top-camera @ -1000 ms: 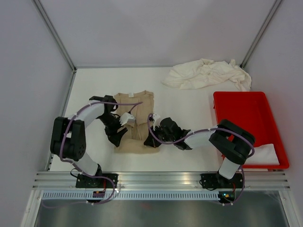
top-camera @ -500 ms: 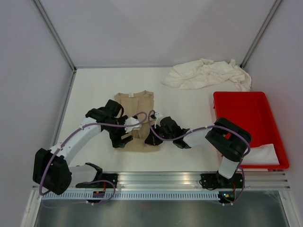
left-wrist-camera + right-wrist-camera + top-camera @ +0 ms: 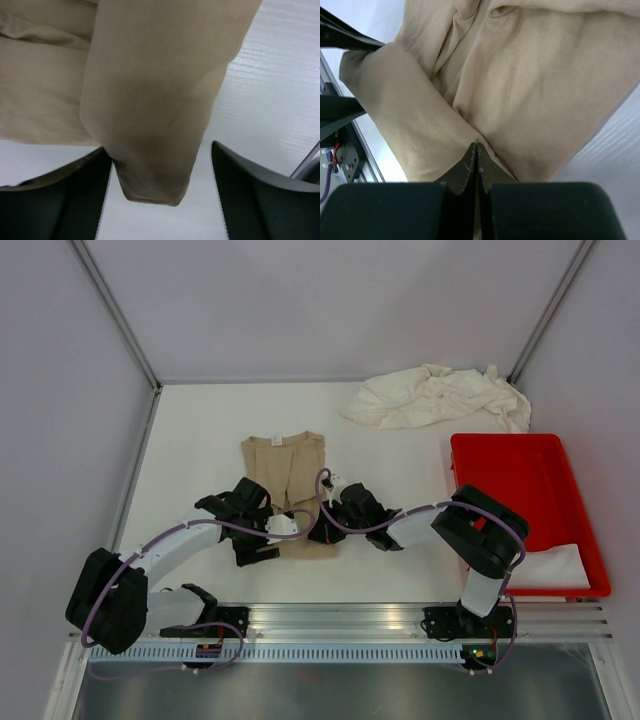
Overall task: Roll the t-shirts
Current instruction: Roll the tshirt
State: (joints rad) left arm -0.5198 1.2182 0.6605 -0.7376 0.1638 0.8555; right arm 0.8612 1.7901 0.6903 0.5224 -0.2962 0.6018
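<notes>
The tan t-shirt (image 3: pixel 284 468) lies folded into a narrow strip at the table's middle, its near end bunched into a thick roll (image 3: pixel 150 125). My left gripper (image 3: pixel 262 543) is open at the roll's near-left corner; its jaws stand wide on either side of the roll's end (image 3: pixel 159 200). My right gripper (image 3: pixel 319 531) sits at the roll's right side and is shut on a crease of the tan cloth (image 3: pixel 478 146). The cream-white t-shirts (image 3: pixel 438 396) lie in a crumpled heap at the back right.
A red plastic tray (image 3: pixel 506 452) stands at the right with a white cloth (image 3: pixel 556 566) in its near end. Grey walls and metal posts enclose the table. The metal rail (image 3: pixel 340 618) with the arm bases runs along the near edge.
My left arm has swung its elbow out to the near left, and its gripper has stayed at the shirt's near-left corner. My right gripper has shifted slightly farther, still on the cloth.
</notes>
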